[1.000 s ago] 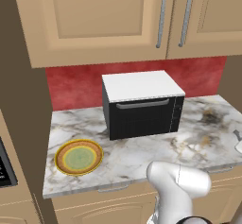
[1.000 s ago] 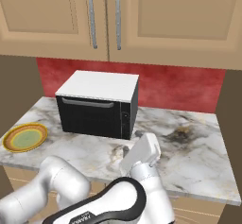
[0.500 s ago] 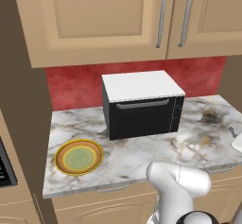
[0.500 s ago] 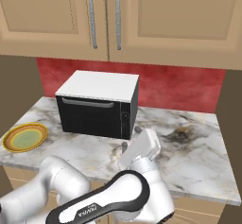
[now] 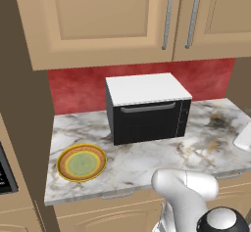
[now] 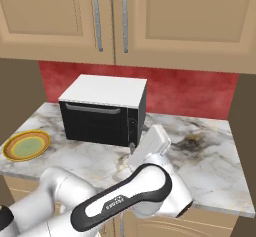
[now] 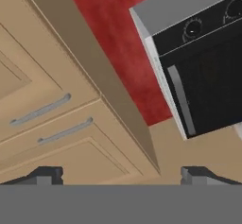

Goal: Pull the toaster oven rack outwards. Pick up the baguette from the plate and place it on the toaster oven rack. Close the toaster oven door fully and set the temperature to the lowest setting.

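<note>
Toaster oven (image 5: 147,108) sits on the worktop (image 5: 147,160) with its door (image 5: 147,121) shut, and the plate (image 5: 81,162) to its left looks bare. Judging by that, the baguette is likely inside and only the temperature dial remains. My pincer (image 7: 122,173) is wide open, holding nothing

Tan wood wall cabs (image 5: 103,20) w/ grey bar handles (image 5: 167,21) up top. Red backsplash (image 5: 78,89) behind. White-grey marble counter (image 5: 147,160), dark smudge (image 5: 220,122) at right. Tan base cabs (image 5: 108,211) below.

Gripper (image 7: 121,173) agape (fingertips wide apart), rolled sideways
</note>
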{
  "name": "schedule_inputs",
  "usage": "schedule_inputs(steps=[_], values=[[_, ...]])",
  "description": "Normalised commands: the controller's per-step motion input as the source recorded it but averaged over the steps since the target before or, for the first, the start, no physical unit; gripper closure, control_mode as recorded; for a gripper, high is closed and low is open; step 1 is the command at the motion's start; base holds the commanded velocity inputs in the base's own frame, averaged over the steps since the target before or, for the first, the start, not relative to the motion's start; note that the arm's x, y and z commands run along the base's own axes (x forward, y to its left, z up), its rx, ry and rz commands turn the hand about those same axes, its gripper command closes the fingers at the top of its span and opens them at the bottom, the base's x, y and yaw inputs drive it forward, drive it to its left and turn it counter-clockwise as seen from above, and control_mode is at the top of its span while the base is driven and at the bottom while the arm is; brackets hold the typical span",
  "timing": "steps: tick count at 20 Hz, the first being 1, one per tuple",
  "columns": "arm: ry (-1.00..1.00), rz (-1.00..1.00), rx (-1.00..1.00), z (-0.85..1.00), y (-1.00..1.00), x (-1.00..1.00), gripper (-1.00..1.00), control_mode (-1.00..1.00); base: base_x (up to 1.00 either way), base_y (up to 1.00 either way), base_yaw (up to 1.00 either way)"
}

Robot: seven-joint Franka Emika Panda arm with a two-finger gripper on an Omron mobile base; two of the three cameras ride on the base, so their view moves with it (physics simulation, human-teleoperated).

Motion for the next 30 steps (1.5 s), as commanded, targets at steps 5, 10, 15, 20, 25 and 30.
schedule_inputs(steps=[5,10,15,20,25,30], values=[[0.00,0.12,-0.15,-0.16,-0.03,0.20,-1.00,-1.00,0.00,0.00,0.00],[0.00,0.14,-0.22,-0.14,0.00,0.26,-1.00,-1.00,0.00,0.00,0.00],[-0.04,0.09,-0.18,-0.03,0.00,0.17,-1.00,-1.00,0.00,0.00,0.00],[-0.09,0.01,-0.14,0.00,0.00,0.04,-1.00,-1.00,0.00,0.00,0.00],[-0.06,0.00,-0.10,0.00,0.11,0.06,-1.00,-1.00,0.00,0.00,0.00],[0.00,0.00,-0.11,0.00,0.26,0.21,-1.00,-1.00,0.00,0.00,0.00]])
